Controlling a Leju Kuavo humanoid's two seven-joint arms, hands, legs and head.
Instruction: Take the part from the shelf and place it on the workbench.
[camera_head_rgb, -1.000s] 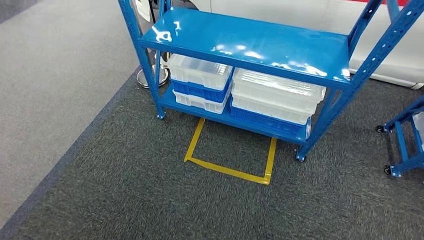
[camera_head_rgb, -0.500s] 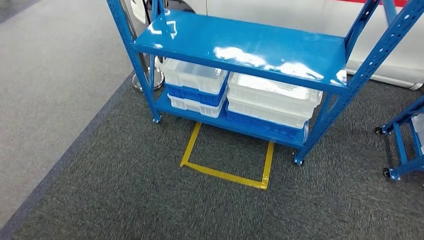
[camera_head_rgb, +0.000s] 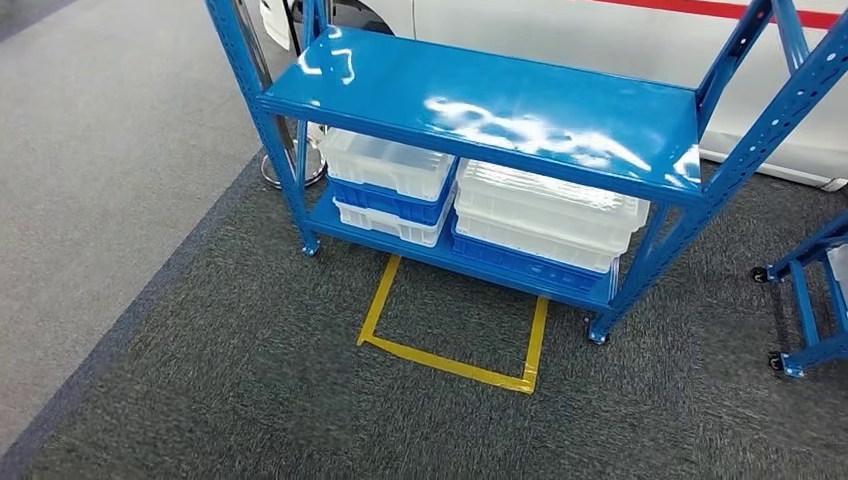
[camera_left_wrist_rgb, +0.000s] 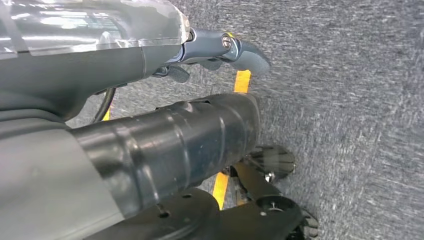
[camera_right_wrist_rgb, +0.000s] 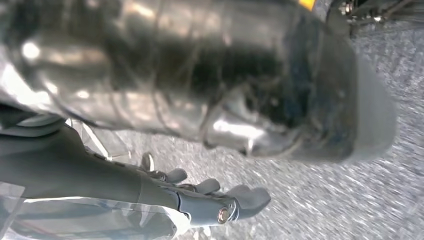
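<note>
Straight ahead in the head view stands a blue metal shelf (camera_head_rgb: 500, 105) on dark grey carpet (camera_head_rgb: 250, 380). Its glossy upper deck carries nothing but light reflections. On the lower deck sit two stacks of bins (camera_head_rgb: 470, 205), the left with a blue one between clear ones, the right with clear ones over a blue one, side by side and touching. No part can be made out; the bins' contents are too unclear to tell. A three-sided outline of yellow tape (camera_head_rgb: 450, 355) marks the floor just in front of the shelf. A white vehicle body (camera_head_rgb: 600, 35) stands behind it, and a second blue frame (camera_head_rgb: 805, 300) stands at the right edge.

From the left wrist, the left hand (camera_left_wrist_rgb: 220, 50) hangs over carpet and tape, its fingers loosely apart, holding nothing.

From the right wrist, the right hand (camera_right_wrist_rgb: 220, 197) likewise hangs over carpet, fingers slightly spread and empty.
</note>
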